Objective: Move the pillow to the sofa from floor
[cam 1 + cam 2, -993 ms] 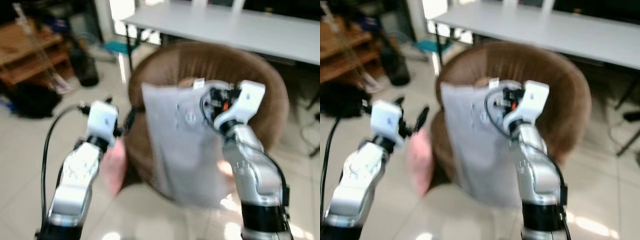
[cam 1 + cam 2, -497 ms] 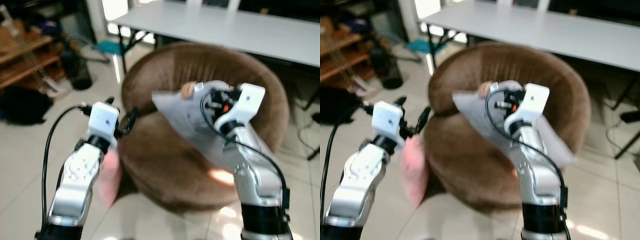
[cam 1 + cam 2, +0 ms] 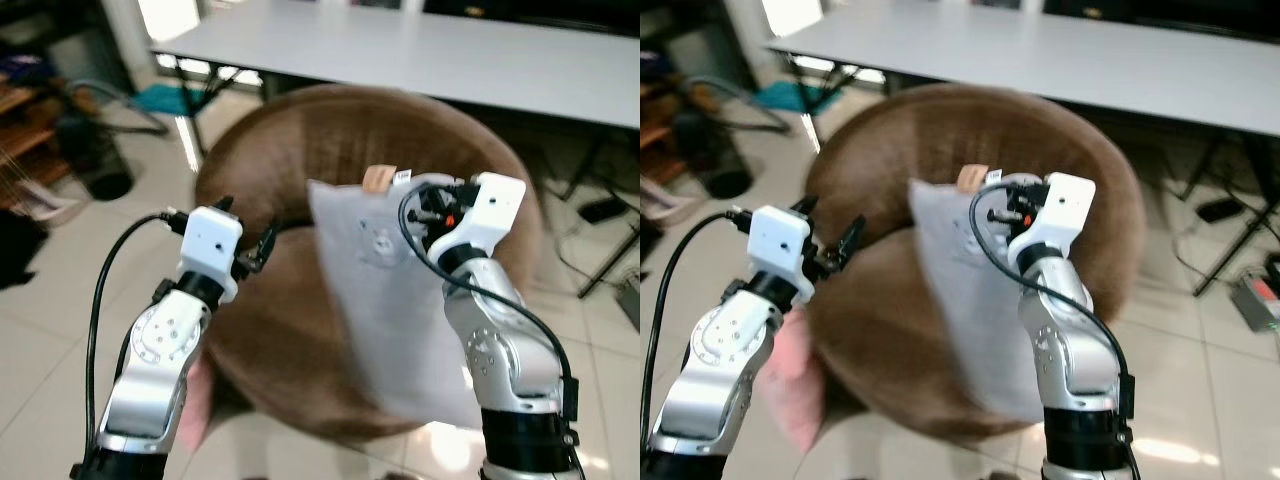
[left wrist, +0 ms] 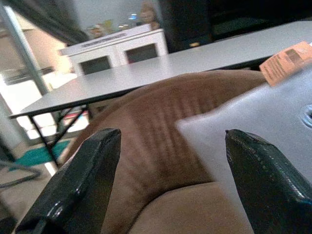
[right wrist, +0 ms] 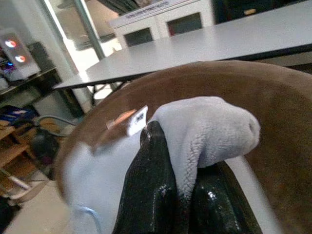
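The pillow (image 3: 395, 300), a pale grey cushion with a small orange tag (image 3: 377, 178) and a white label at its top corner, hangs in the air in front of a round brown sofa (image 3: 330, 150), its lower edge draped down over the sofa's front. The right tool (image 5: 170, 190) pinches the pillow's top corner, its two black fingers (image 5: 148, 185) closed tight with grey fabric bunched between and over them. The right arm (image 3: 500, 350), silver with a white wrist block, rises from the lower right and bends toward the pillow's upper edge. The left tool (image 4: 170, 185) is held near the sofa's left side, its fingers (image 4: 78, 185) spread wide apart with nothing between them; beyond them are the sofa's ribbed brown back and one corner of the pillow. A black cable (image 3: 105, 290) loops from the left wrist down along the silver left arm (image 3: 160, 360). Something pink (image 3: 790, 385) sits low beside the sofa behind the left arm, blurred. Behind the sofa stands a long pale grey tabletop (image 3: 400, 50) on dark legs, and the floor (image 3: 40, 340) is light glossy tile.
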Controlling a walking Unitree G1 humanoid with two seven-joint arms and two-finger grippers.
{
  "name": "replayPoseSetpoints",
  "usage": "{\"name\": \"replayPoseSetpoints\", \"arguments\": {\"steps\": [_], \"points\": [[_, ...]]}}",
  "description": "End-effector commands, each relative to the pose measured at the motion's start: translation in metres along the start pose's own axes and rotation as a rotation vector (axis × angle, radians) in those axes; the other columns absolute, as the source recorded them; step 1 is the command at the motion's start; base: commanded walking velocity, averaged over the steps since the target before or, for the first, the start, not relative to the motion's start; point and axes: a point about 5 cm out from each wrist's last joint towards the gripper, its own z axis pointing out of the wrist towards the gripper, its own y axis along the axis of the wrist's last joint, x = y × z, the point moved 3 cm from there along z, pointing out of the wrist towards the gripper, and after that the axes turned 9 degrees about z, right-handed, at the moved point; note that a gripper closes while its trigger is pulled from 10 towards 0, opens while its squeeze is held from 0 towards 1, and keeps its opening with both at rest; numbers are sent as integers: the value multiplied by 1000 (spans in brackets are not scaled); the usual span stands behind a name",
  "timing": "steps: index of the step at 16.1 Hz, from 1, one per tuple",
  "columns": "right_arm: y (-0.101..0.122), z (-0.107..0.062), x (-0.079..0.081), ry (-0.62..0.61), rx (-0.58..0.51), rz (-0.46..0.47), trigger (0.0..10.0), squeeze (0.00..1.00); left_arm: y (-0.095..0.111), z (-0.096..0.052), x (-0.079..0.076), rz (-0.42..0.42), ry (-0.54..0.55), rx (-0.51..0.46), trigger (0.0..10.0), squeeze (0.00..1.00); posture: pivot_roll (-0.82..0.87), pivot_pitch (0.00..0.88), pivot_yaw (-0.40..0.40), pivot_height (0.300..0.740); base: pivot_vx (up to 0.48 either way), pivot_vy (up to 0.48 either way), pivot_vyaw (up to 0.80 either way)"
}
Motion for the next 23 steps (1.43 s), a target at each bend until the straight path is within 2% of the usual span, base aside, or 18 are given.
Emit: {"name": "replayPoseSetpoints", "arguments": {"steps": [1, 4, 8, 12, 13, 14, 16, 18, 20, 23], "points": [[12, 0, 2, 18, -35, -4, 10000, 0, 2, -1, -4, -3, -25, -2, 10000, 0, 26, 67, -2, 740, 0, 0, 0], [-3, 4, 8, 64, 29, -29, 10000, 0, -4, -8, -9, 22, -75, 27, 10000, 0, 34, 87, -5, 740, 0, 0, 0], [-41, 26, 16, 119, 140, -27, 10000, 0, -12, -21, -14, 30, -144, 77, 10000, 0, 56, 129, -7, 740, 0, 0, 0], [-52, 57, 12, 0, 155, -43, 10000, 0, -10, -33, -17, 37, -167, 91, 10000, 0, 71, 162, -11, 740, 0, 0, 0], [-48, 70, 9, -64, 149, -28, 10000, 0, -10, -34, -16, 41, -172, 97, 10000, 0, 81, 174, -15, 740, 0, 0, 0], [-44, 77, 9, -86, 140, -34, 10000, 0, -10, -34, -16, 46, -175, 100, 10000, 0, 89, 182, -19, 740, 0, 0, 0], [-29, 90, 14, -73, 98, -38, 10000, 0, -7, -39, -16, 50, -177, 106, 10000, 0, 100, 195, -27, 740, 0, 0, 0], [-9, 98, 24, -14, 44, -42, 10000, 0, -10, -38, -13, 55, -171, 121, 10000, 0, 99, 202, -29, 740, 0, 0, 0], [18, 102, 41, 136, 8, -66, 10000, 0, -11, -36, -13, 46, -175, 120, 10000, 0, 80, 204, -22, 740, 0, 0, 0], [46, 96, 50, 266, 15, -163, 10000, 0, -10, -34, -14, 44, -191, 113, 10000, 0, 65, 183, -11, 740, 0, 0, 0]]}}
